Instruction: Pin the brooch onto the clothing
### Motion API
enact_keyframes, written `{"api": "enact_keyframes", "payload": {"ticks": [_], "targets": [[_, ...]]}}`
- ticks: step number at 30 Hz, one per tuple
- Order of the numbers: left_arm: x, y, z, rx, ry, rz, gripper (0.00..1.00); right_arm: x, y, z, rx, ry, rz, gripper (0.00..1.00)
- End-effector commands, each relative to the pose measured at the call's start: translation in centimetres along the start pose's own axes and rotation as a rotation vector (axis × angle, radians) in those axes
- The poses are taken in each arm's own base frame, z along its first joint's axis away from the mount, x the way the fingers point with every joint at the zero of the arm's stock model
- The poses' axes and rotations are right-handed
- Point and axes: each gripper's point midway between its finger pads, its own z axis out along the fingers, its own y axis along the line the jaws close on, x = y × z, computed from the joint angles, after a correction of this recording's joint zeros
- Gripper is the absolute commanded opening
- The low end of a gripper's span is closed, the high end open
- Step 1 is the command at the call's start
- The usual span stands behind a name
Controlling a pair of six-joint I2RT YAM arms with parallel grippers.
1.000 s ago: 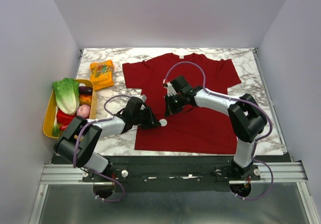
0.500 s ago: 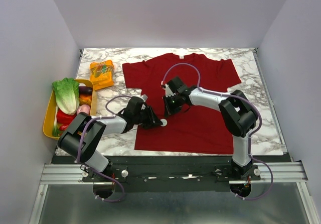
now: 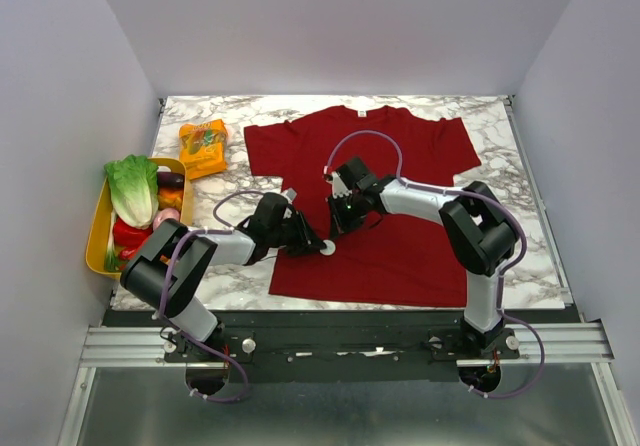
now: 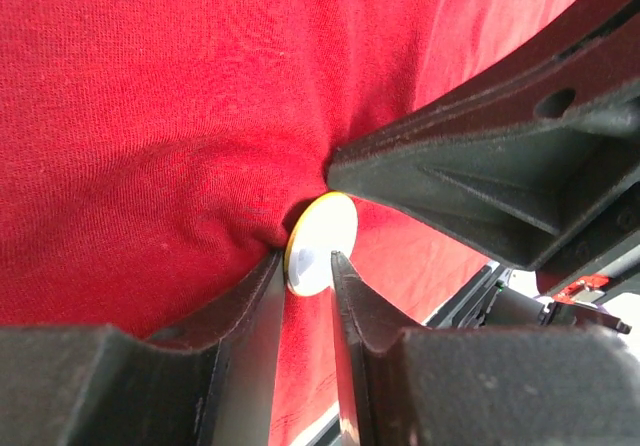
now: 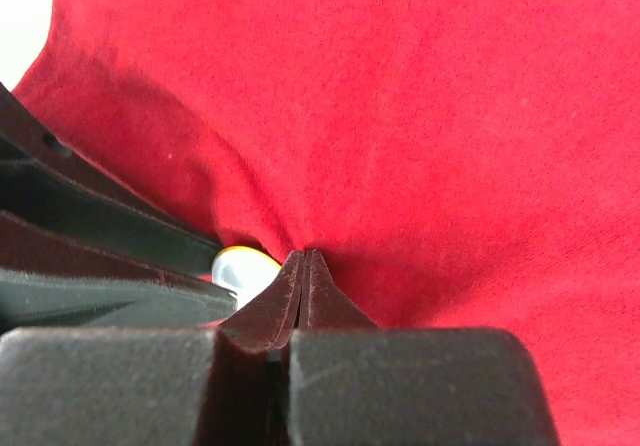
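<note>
The clothing [image 3: 400, 246], a dark red T-shirt, lies flat on the marble table. At its lower left part my two grippers meet. The brooch [image 4: 320, 241], a small round badge with a pale back and yellow rim, stands on edge against a puckered fold. My left gripper [image 4: 308, 258] is closing on it, one fingertip on each side. From above, the brooch [image 3: 326, 247] sits at the left gripper [image 3: 316, 245] tip. My right gripper [image 5: 305, 256] is shut, pinching a fold of the clothing [image 5: 420, 116] right beside the brooch [image 5: 243, 266]. Its tip [image 3: 338, 226] points down-left.
A yellow tray [image 3: 97, 228] with lettuce [image 3: 132, 188] and other toy vegetables sits at the table's left edge. An orange snack packet [image 3: 203, 146] lies behind it, left of the shirt's sleeve. White walls enclose the table on three sides.
My right gripper has come down a little. The left jaws have narrowed around the brooch, which has shifted only slightly.
</note>
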Motion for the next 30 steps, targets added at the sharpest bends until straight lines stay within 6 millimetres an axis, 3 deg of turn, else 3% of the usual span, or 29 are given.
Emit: {"api": "enact_keyframes", "payload": {"ticks": [1,7,11,22,27,30], "targets": [[0.2,0.8,0.1,-0.032,-0.005,0.001,0.33,1.0,1.1,-1.0,-0.038,0.021,-0.006,0.02],[0.0,0.2,0.0,-0.007,-0.008,0.010,0.16,1.2,1.2,-1.3,-0.042,0.017,-0.009,0.02],[-0.1,-0.8,-0.4,0.027,-0.014,0.037,0.00,0.8,1.5,-1.4,-0.055,0.009,-0.013,0.02],[-0.9,-2.5,-3.6,0.007,-0.058,0.125,0.00,-0.1,1.8,-2.5,-0.042,-0.027,-0.026,0.02],[-1.5,-1.3,-4.9,-0.094,-0.093,0.169,0.00,-0.3,2.1,-2.7,-0.053,-0.031,-0.029,0.02],[-2.8,-0.8,-5.6,-0.165,-0.140,0.220,0.00,-0.5,2.2,-2.8,-0.050,-0.037,-0.031,0.02]]}}
